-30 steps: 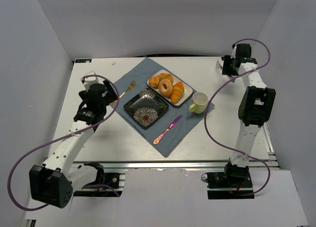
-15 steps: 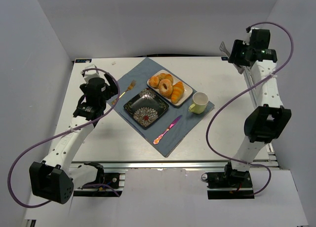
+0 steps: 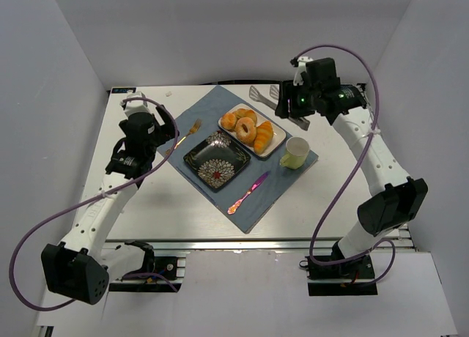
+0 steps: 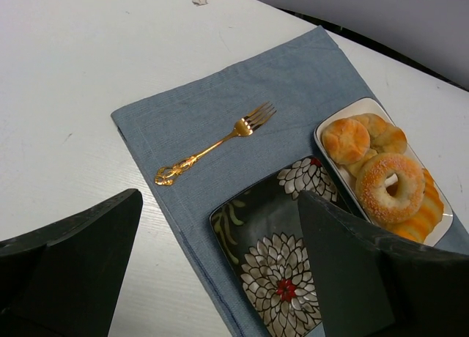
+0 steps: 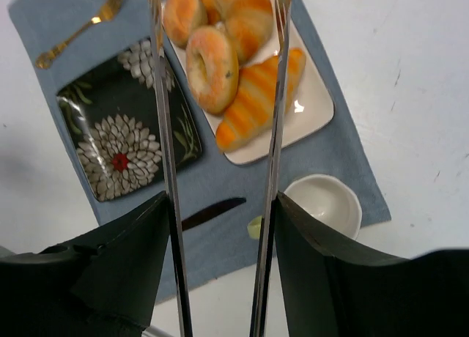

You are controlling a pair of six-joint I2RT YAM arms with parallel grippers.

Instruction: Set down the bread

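Note:
The bread, a golden-brown ring bun (image 3: 245,130) (image 4: 388,187) (image 5: 211,67), lies on top of other pastries on a white rectangular tray (image 3: 276,147) (image 5: 308,113). My right gripper (image 3: 287,106) (image 5: 221,201) is part open, holding metal tongs (image 3: 262,95) (image 5: 163,95). It hangs above the tray's back right, and the two tong arms stand apart, pointing over the bread. My left gripper (image 3: 155,138) (image 4: 220,198) is open and empty, above the left edge of the blue placemat (image 3: 212,106) near the black floral plate (image 3: 215,160) (image 4: 282,278).
A croissant (image 5: 253,99) and small round rolls (image 4: 346,139) share the tray. A gold fork (image 3: 187,132) (image 4: 212,143) lies left of the floral plate. A pink knife (image 3: 249,193) lies in front of the plate and a pale cup (image 3: 294,152) (image 5: 326,204) stands right of the tray.
My right arm swung from the table's back right corner leftwards with the tongs, to just behind the tray. My left gripper shifted slightly towards the back.

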